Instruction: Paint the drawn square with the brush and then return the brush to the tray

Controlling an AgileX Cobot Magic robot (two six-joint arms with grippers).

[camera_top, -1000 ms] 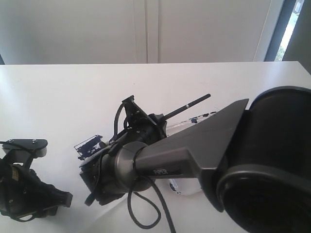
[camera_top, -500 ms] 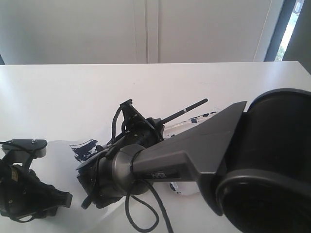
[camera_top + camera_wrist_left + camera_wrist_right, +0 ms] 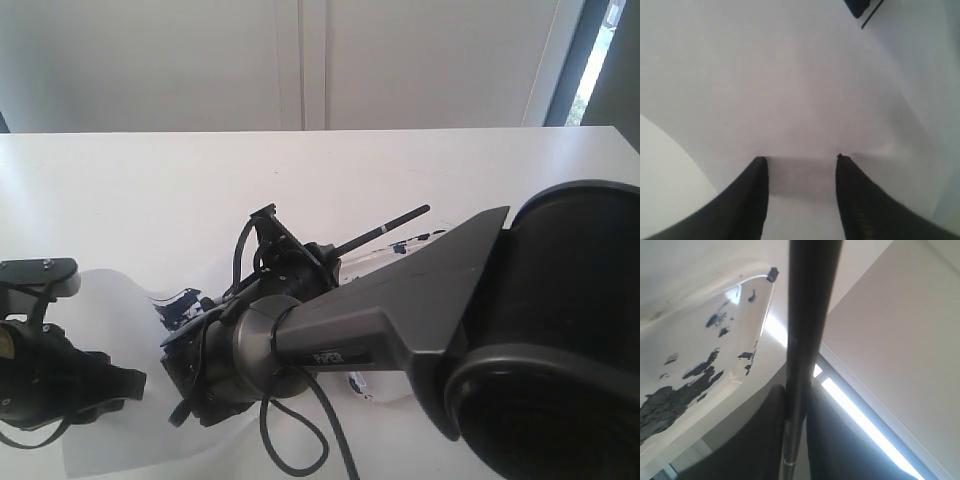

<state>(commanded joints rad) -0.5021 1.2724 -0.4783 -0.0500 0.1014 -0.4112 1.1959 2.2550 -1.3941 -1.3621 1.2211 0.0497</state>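
Observation:
My right gripper (image 3: 312, 256) is shut on the brush (image 3: 385, 228), whose black handle sticks up and to the right; its tip is hidden behind the wrist. In the right wrist view the brush (image 3: 809, 315) runs between the two fingers of the gripper (image 3: 797, 390), next to the clear tray (image 3: 700, 345) with navy blots. The arm hides most of the tray (image 3: 400, 246). The drawn square (image 3: 180, 305), smeared navy, lies on the white paper (image 3: 110, 295) just left of the right wrist. My left gripper (image 3: 122, 384) is open, its fingers (image 3: 757, 190) spread on the paper (image 3: 790, 90).
The right arm's big dark link (image 3: 540, 340) fills the lower right of the exterior view, and a black cable (image 3: 300, 440) loops below the wrist. The white table (image 3: 150, 190) runs back to a pale wall (image 3: 300, 60).
The left gripper has shifted left, and the paper's left part now stands out from the table with a shadowed edge. The right gripper still holds the brush and barely moved.

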